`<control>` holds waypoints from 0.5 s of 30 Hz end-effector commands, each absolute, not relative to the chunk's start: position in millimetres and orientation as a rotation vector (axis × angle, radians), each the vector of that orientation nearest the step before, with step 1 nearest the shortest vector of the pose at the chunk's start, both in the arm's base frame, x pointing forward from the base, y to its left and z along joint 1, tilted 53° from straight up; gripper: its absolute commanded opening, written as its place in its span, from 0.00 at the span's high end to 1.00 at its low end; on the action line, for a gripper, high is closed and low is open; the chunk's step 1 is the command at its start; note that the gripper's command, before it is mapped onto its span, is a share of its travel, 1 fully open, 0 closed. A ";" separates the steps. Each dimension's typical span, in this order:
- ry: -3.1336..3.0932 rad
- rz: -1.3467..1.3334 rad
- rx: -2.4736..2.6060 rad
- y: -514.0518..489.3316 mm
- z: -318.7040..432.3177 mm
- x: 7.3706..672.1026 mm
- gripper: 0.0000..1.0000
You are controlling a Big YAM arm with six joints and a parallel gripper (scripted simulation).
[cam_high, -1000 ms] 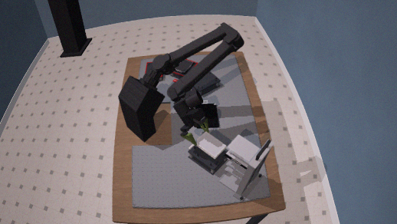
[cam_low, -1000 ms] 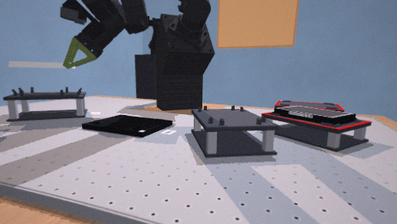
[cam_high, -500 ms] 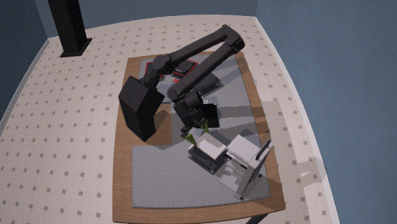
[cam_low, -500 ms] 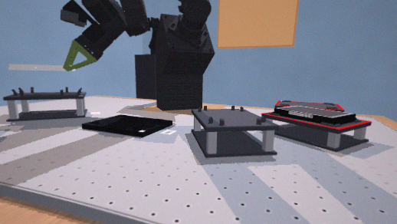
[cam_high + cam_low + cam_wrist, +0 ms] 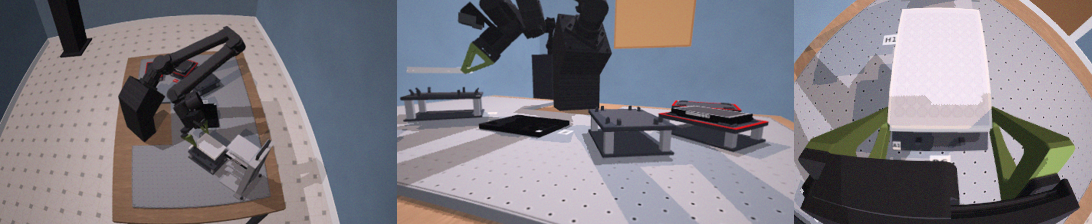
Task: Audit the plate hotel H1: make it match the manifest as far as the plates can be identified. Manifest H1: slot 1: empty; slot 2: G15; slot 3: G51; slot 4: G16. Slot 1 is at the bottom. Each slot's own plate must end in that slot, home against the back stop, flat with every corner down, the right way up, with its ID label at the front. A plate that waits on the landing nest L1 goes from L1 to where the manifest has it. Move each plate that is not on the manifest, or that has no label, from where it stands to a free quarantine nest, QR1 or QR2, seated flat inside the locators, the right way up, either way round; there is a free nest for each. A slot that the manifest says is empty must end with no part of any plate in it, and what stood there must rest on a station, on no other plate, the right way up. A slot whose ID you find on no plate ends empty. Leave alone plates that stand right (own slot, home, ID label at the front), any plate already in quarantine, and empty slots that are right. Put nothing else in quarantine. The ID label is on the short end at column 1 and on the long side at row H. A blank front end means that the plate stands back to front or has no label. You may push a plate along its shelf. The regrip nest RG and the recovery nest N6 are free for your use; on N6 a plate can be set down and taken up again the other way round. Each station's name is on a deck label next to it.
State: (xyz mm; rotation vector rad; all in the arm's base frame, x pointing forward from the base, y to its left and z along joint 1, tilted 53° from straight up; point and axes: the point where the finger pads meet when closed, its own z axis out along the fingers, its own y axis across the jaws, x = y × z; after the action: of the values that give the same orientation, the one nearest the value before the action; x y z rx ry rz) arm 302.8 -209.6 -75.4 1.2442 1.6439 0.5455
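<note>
My gripper (image 5: 195, 137) is shut across the width of a white plate (image 5: 210, 147), green fingers on its two long sides. In the wrist view the plate (image 5: 942, 70) reaches away from the fingers, level and right way up. In the exterior view the plate (image 5: 433, 70) hangs at the fingers (image 5: 469, 68), a little above a dark raised nest (image 5: 441, 103). The plate hotel H1 (image 5: 249, 161) stands just past that nest, with a pale plate on its top shelf (image 5: 243, 147). I can read no ID label on the held plate.
A red-edged quarantine nest holds a dark plate (image 5: 709, 112). An empty raised nest (image 5: 627, 128) stands in the middle, with a flat black nest (image 5: 523, 124) to its left. The arm's black base block (image 5: 139, 107) stands at the table's left.
</note>
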 end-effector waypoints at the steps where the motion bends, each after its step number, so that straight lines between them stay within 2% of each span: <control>1: 1.621 0.541 1.255 -213.8 -75.3 303.1 0.14; 15: 1.627 0.548 1.238 -207.8 -76.9 310.8 0.14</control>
State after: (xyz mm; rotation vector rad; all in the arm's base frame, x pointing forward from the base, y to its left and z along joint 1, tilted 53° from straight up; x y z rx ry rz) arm 305.3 -206.7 -80.1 1.2498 1.6427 0.5436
